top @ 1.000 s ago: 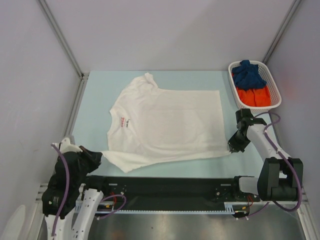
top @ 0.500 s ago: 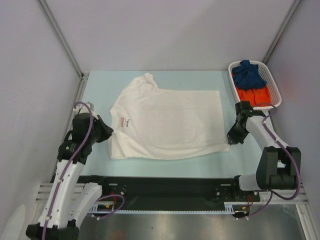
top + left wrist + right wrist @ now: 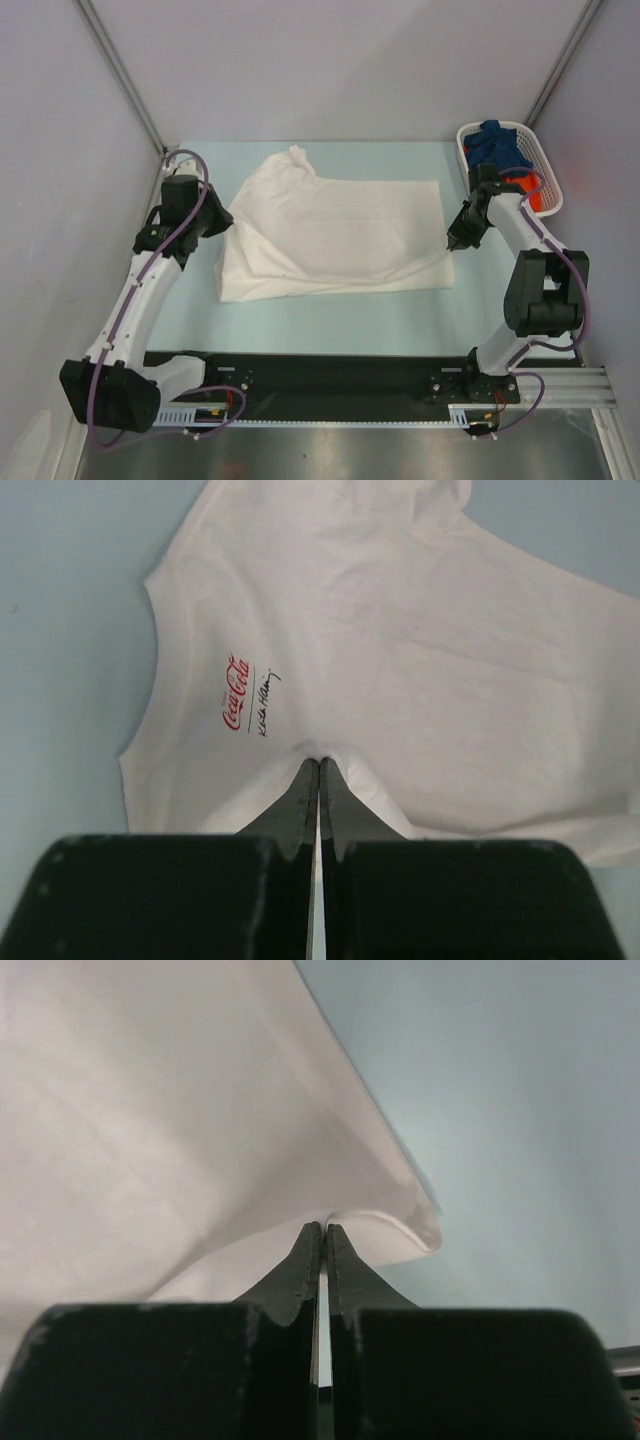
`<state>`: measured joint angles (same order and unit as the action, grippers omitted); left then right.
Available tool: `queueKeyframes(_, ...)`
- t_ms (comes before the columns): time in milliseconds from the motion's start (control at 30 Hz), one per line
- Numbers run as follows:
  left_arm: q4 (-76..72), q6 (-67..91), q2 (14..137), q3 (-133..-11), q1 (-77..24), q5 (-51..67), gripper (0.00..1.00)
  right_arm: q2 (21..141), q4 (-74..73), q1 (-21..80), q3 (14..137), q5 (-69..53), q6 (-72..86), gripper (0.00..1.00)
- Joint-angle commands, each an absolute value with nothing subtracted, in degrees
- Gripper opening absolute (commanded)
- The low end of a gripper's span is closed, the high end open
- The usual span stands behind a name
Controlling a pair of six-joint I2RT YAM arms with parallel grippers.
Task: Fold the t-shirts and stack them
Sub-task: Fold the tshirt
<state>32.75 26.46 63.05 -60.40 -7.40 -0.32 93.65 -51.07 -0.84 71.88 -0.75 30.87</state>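
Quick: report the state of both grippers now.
Left gripper: shut, pinching the white t-shirt.
Right gripper: shut, pinching the same shirt's edge.

Bright, even light; soft shadows; wrist views blur nearby

The only writing that can be read is on the soft white cloth t-shirt, seen from the left wrist view. A small red script logo on its chest reads "Coca-Cola" and runs sideways in the picture. Just beside the logo is a thin black handwritten-style line. It seems to begin with "Kith", but the rest is too small to make out.
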Motion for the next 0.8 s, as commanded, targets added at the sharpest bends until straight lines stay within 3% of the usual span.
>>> queueKeyframes(0, 28.0, 23.2, 66.7, -65.4, -7.7, -1.5, 0.0, 96.2, -50.8, -0.7, 75.9, -2.2, 29.0, 0.0)
queueKeyframes(767, 24.9, 18.4, 84.5, -76.3, -7.6, -1.2, 0.0, 109.2, -49.8, -1.2, 86.0, -4.3, 28.7, 0.02)
